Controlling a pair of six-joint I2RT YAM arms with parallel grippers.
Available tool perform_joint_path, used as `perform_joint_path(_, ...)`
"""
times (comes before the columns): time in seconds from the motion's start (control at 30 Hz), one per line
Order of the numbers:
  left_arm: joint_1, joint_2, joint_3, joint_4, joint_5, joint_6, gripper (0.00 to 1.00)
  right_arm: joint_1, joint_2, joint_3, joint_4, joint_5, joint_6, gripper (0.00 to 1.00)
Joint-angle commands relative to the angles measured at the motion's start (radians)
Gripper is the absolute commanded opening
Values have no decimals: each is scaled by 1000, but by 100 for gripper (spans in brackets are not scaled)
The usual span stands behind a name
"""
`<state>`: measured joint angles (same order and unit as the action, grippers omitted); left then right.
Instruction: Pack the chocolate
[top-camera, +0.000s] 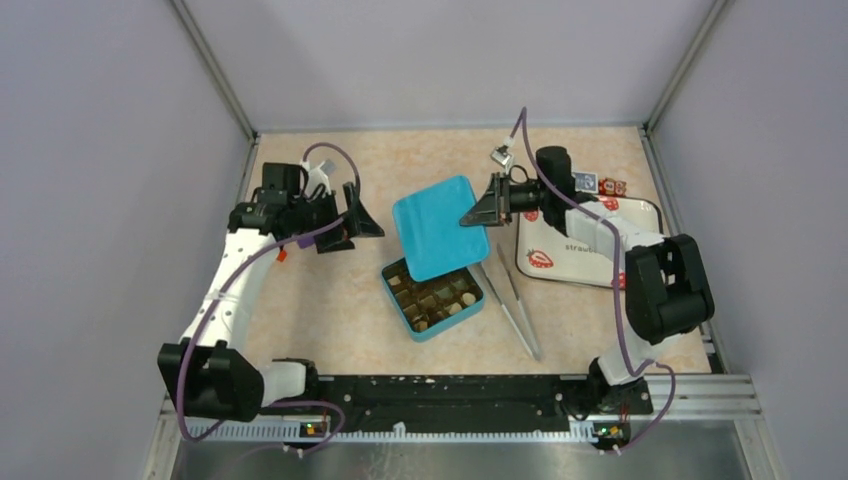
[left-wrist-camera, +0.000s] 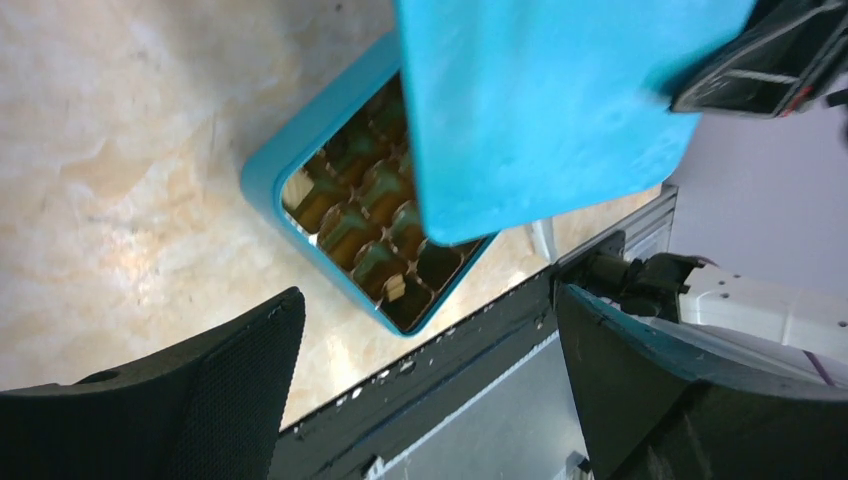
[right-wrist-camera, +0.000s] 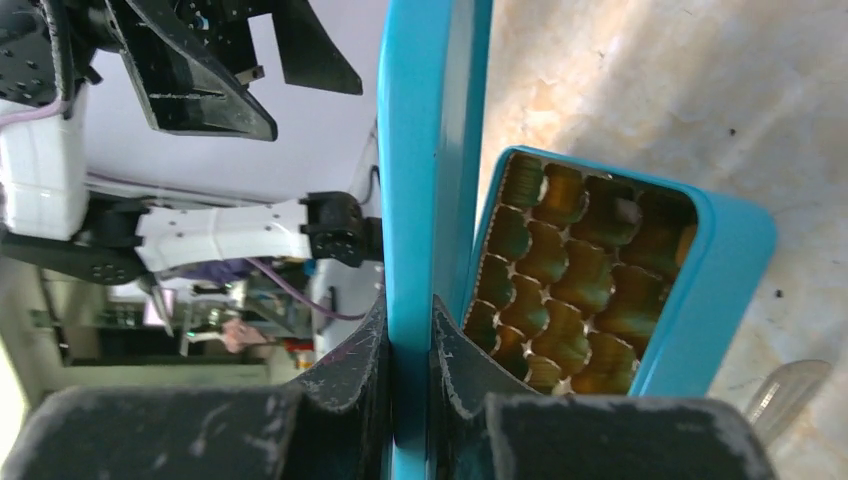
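A teal lid (top-camera: 435, 228) stands edge-on between the fingers of the right gripper (top-camera: 478, 213), tilted over the far end of an open teal tin (top-camera: 440, 330). Metal tweezers (top-camera: 512, 305) lie on the marbled table (top-camera: 330, 300) nearer than that gripper, just beside the tin. To the right of the gripper lies a strawberry-printed tray (top-camera: 560, 262), with a blue card (top-camera: 585, 183) and red wrapped bits (top-camera: 613, 186) at its far edge.

Overhead rear view, close wrist views, sharing tin (top-camera: 450, 325)
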<state>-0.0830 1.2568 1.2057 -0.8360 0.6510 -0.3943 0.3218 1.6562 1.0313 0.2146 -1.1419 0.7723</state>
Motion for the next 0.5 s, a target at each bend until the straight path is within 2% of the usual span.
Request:
perform_joint_path(0.0, 6, -65, -105, 19, -1, -9, 99, 23, -25, 108, -501, 33, -382, 0)
perform_joint_path(0.1, 6, -123, -203, 100, 42, -55, 99, 33, -2, 141, -579, 7, -454, 0)
perform_joint_path(0.23, 6, -193, -300, 174, 68, -109, 99, 63, -3, 150, -578, -38, -466, 0)
perform_joint_path(0.47, 6, -246, -314, 169, 81, -74, 99, 80, -10, 137, -499, -86, -391, 0)
